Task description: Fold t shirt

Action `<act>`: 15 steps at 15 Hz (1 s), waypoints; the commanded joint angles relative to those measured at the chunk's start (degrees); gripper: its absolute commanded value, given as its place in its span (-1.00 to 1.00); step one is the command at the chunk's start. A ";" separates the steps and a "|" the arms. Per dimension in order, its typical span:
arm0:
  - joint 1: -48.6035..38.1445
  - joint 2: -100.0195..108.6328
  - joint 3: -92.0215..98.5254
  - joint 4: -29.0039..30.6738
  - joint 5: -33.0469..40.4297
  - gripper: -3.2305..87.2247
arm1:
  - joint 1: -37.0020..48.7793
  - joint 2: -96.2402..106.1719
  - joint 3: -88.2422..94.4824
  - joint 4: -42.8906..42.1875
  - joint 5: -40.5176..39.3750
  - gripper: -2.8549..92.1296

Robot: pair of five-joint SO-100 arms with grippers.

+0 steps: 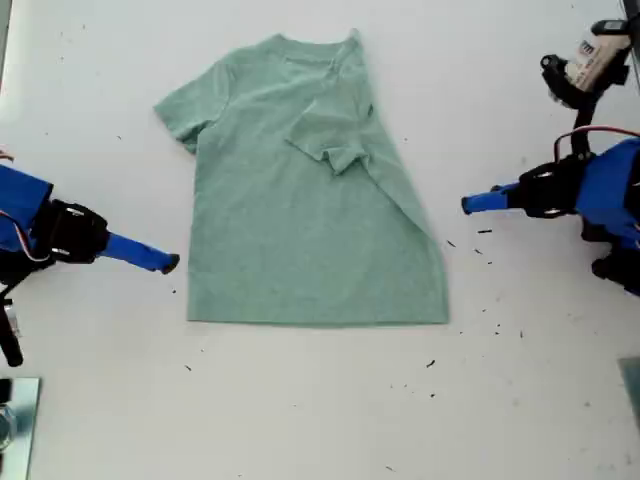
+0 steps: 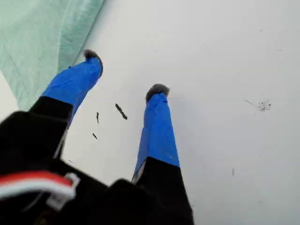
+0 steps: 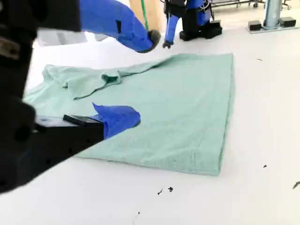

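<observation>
The t shirt [image 1: 300, 230] lies flat in the upper middle of the exterior view. The sleeve [image 1: 335, 140] on that view's right is already turned in over the chest, while the other sleeve [image 1: 185, 110] is still spread, so I judge the next fold is on that side. My second gripper [image 1: 168, 264], jaws wide apart and empty, hovers just beside that edge near the hem. Bring it down low, pinch only the top layer at the edge, and carry it across without dragging the body. My first gripper [image 1: 468, 204], also parted and empty, waits near the opposite edge and could pin the cloth there. The white surface [image 1: 300, 400] is bare around the shirt apart from small dark specks [image 1: 485, 232]. Beyond it, the second wrist view shows a light floor and a metal post [image 3: 272, 14].
</observation>
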 commanded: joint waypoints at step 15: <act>-6.50 -22.32 -19.16 -7.91 -2.99 -0.94 | -3.52 0.18 3.25 -1.67 24.96 -0.89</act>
